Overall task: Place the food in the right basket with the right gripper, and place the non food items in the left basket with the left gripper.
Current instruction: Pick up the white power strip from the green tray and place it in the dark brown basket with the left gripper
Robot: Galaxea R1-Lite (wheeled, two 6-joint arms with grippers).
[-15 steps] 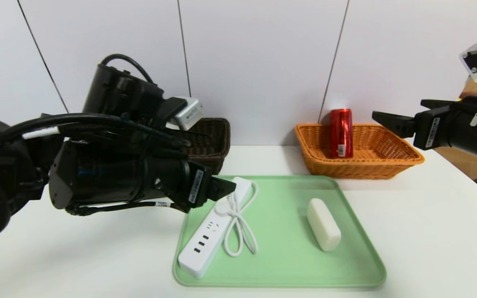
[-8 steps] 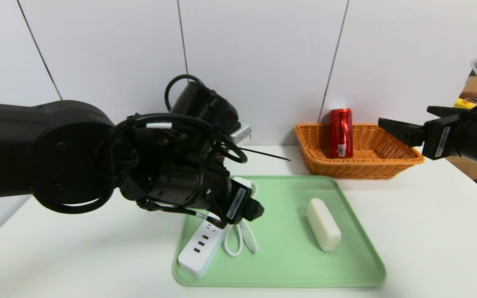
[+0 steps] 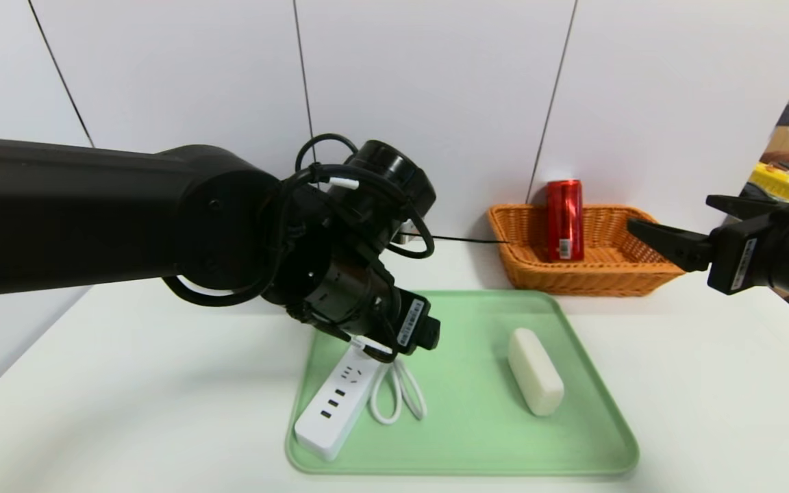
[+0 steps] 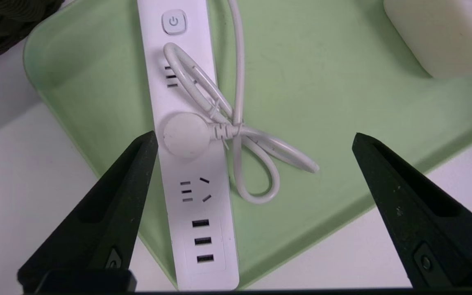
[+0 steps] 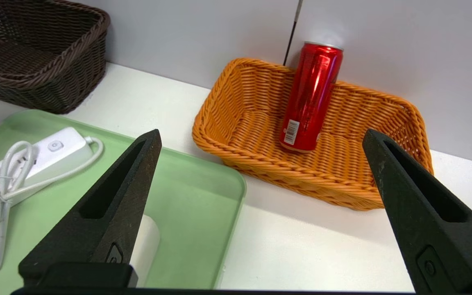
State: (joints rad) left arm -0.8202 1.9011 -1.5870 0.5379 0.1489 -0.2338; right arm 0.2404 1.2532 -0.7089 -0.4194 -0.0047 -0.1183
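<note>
Hovering my left end effector (image 4: 254,141), wide open and empty, over the white plastic power strip (image 4: 193,164); should straddle its narrow width squarely.

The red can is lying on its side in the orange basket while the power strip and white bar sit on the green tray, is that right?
Not quite. The red can stands upright in the orange basket, as the right wrist view shows. The power strip and white bar do sit on the green tray.
</note>
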